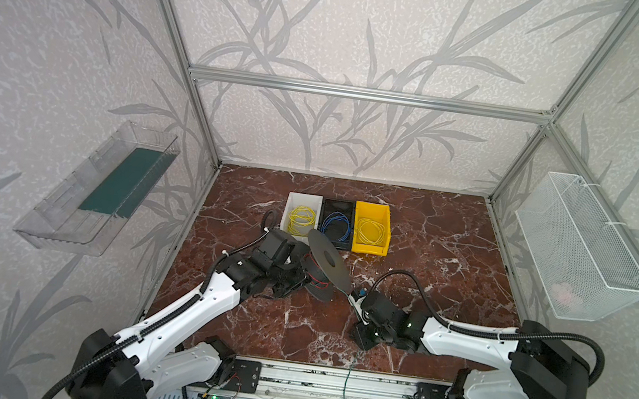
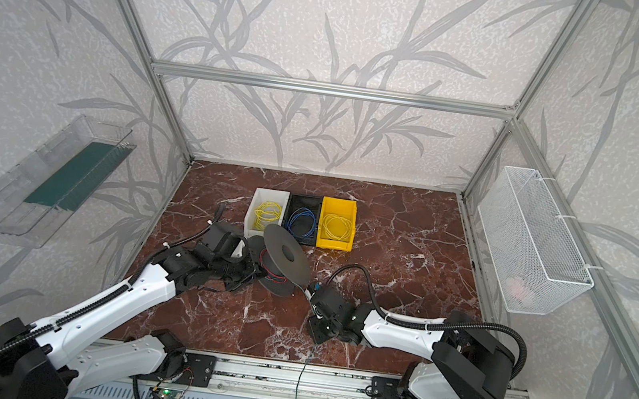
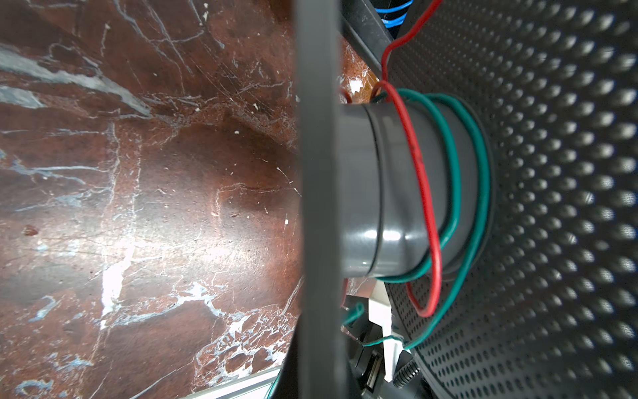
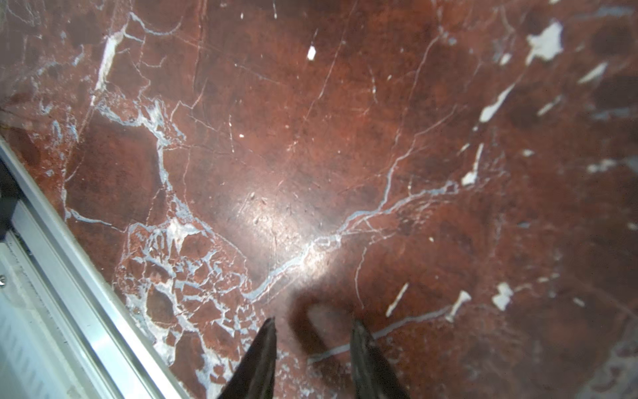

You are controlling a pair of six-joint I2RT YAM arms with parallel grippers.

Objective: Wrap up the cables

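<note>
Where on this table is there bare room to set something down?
Widest free patch: bare marble table between the yellow bin and the right frame wall. Also the strip behind the bins, and the front stretch between the two arms. Crowded: the middle, where left gripper holds the spool, right gripper open beside it, teal wire trailing off the front.

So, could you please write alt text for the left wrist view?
A thin teal-green wire makes two loose turns round a glossy grey plastic spool hub, beside one red wire loop, against its perforated black flange; red-brown marble tabletop lies behind.
</note>
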